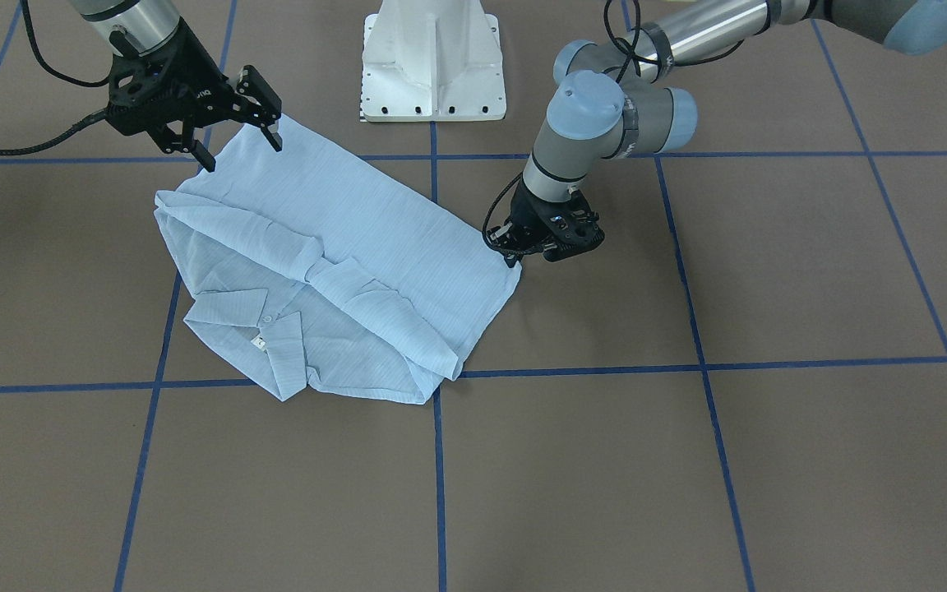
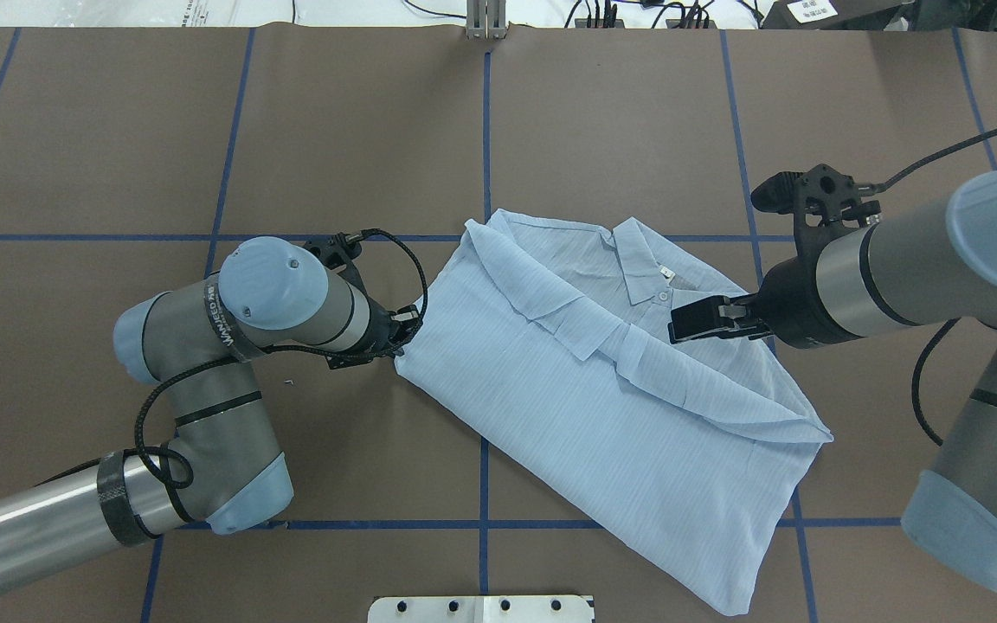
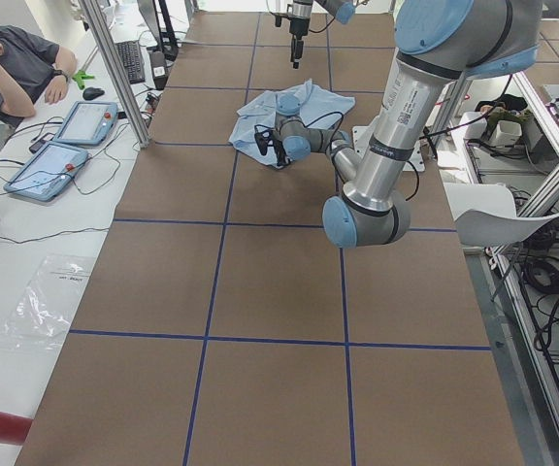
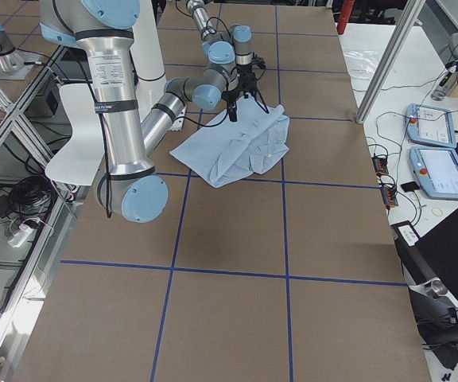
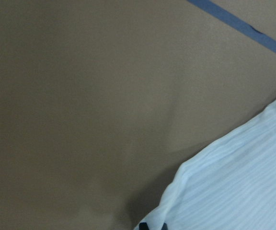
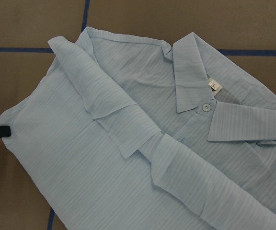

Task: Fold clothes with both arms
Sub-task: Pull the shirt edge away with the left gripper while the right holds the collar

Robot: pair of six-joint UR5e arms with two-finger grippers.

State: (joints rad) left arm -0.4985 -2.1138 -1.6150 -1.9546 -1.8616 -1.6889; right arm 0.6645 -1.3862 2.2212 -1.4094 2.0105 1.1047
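You can read little here.
- Right gripper [image 1: 243, 154], upper left of front-facing view: white lettering on black body, only "tiq"-like ending legible.
- Left arm [image 2: 282, 298], left of centre in overhead view: black strap [image 2: 223, 322] with white print, roughly "WANJEE…", rest unclear.
- Shirt [image 6: 80, 158], upper right of right wrist view: white collar tag [image 6: 213, 85], one mark, maybe "S".
- Tube label [image 3: 408, 102], top of left side view: print too small for you.

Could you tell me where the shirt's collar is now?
In the overhead view, the collar lies at the shirt's far edge, right of the centre tape line, left of the right gripper.
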